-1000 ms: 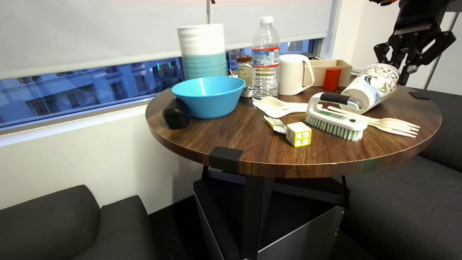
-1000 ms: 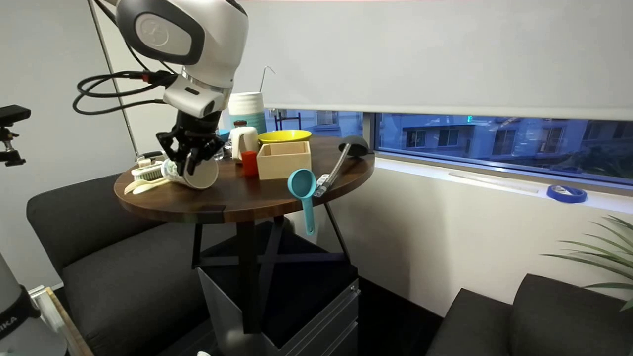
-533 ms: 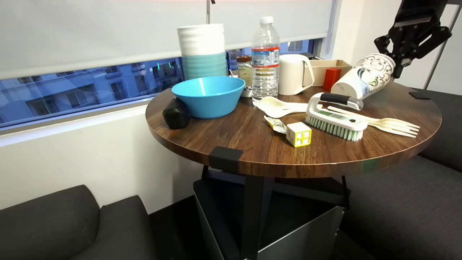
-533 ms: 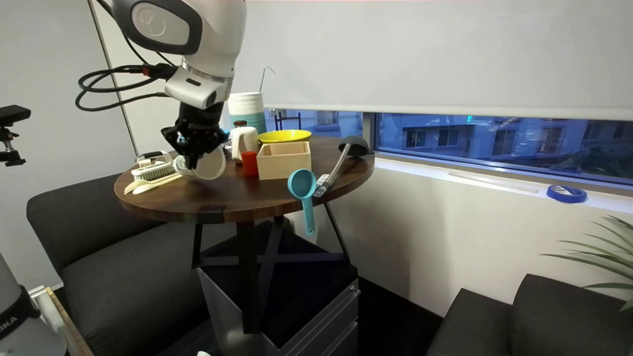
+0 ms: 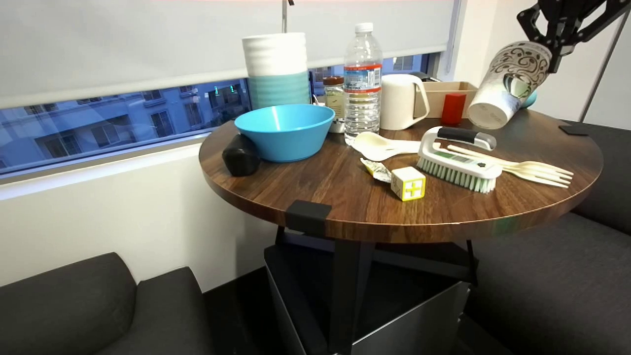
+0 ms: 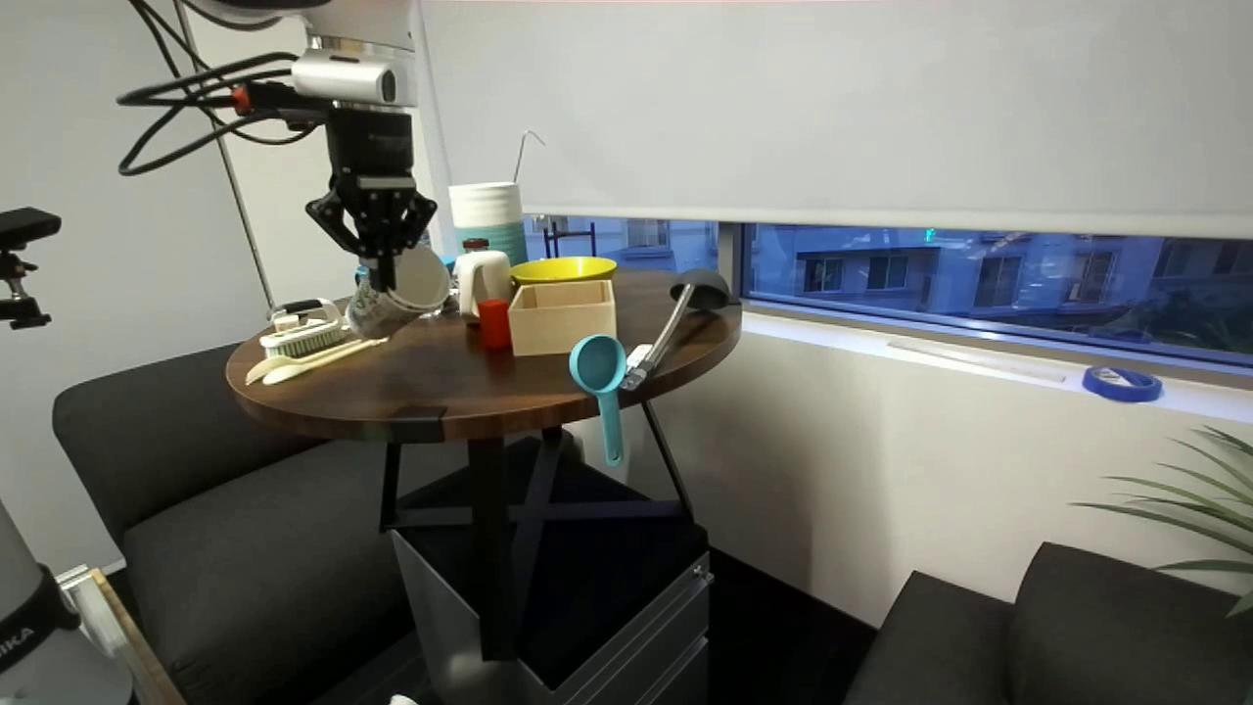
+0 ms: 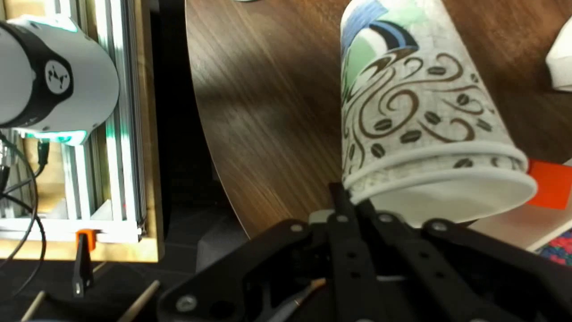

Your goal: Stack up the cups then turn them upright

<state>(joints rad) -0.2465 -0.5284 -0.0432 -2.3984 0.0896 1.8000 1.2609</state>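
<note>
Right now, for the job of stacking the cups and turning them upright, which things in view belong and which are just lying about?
Part of the job:
two nested, tapered white paper cups with brown swirls
the black tool, closed on their rims

Just lying about:
round blue bowl
clear plastic water bottle
rectangular pale wooden box
red rectangular block
white scrub brush
</note>
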